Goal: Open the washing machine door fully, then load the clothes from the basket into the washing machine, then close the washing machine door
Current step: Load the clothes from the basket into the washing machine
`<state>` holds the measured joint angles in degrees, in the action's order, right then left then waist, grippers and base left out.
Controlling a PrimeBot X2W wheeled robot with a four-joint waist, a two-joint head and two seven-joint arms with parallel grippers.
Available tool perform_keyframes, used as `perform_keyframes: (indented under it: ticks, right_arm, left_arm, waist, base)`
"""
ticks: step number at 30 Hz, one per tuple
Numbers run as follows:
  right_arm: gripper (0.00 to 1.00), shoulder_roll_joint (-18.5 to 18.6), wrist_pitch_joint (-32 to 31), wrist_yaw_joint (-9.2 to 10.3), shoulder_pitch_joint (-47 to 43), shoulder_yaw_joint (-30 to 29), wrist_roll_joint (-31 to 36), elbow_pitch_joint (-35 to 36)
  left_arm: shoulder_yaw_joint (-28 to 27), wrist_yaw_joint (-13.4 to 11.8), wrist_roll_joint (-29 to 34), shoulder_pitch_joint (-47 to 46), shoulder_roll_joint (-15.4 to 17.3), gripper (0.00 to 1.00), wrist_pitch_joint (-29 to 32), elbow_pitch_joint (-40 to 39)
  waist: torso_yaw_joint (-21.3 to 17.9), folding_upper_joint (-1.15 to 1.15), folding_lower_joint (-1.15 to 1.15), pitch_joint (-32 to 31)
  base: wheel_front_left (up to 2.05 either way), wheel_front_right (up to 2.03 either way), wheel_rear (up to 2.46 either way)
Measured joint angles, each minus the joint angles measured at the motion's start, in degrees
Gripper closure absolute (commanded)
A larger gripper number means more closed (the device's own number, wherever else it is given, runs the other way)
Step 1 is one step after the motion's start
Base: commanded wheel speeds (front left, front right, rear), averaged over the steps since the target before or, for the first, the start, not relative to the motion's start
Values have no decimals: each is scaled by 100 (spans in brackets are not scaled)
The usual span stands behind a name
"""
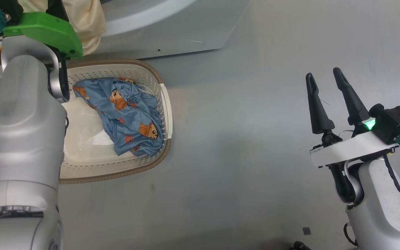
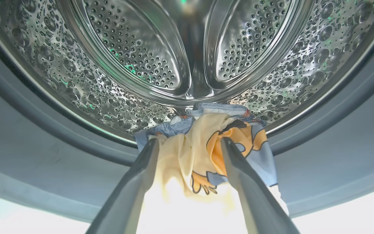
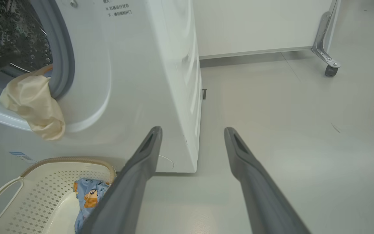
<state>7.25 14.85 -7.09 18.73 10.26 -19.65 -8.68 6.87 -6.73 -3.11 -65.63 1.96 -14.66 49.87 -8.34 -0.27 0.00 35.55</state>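
Left hand [image 2: 189,142]: fingers spread wide at the lip of the perforated steel drum [image 2: 135,48]. A plain cream fabric piece [image 2: 180,156] and a light-blue piece with an orange cartoon print [image 2: 258,152] are bunched in the gap and touch both fingers. It's not actually pinching them. The near end of that bundle is washed out by glare.

Right hand [image 1: 323,73]: fingers spread just as wide, holding nothing, over the bare grey floor [image 1: 255,139], well right of the basket.

Big white front-loading washing machine [image 3: 135,81]: cut off at the top in every view. Cream fabric hangs out over its grey rubber gasket [image 3: 65,55] and down the white front. The printed label on the front is too small to read.

Small cream perforated plastic basket with a brown woven-look rim [image 1: 163,104] sits on the floor just near of the machine. Its left side is hidden behind the pale left forearm [image 1: 23,121]. Another light-blue piece with orange-brown cartoon figures [image 1: 127,114] lies crumpled inside, against the right wall.

Far right, a white panel on a metal caster leg [image 3: 329,70], cut off by the frame.
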Motion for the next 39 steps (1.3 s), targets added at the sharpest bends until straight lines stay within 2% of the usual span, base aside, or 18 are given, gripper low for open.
perform_keyframes:
  ticks: [8,12,23,39]
  right_arm:
    - [0,35,0,0,0,-53,14,29]
    - [0,96,0,0,-42,-215,48,87]
    - [0,116,0,0,-97,-189,53,89]
    - [0,149,0,0,-125,-268,63,91]
  left_arm:
    - [81,2,-114,495,-20,0,0,-417]
    - [130,64,-227,767,-44,0,-1,-710]
    - [355,152,-401,1709,-52,0,-1,-1489]
    - [450,143,-833,2911,-47,0,-1,-2609]
  waist:
    - [92,0,0,-33]
    - [173,0,0,-34]
    - [308,0,0,-54]
    - [372,0,0,-134]
  base:
    - [0,0,0]
    - [0,0,0]
    - [0,0,0]
    - [0,0,0]
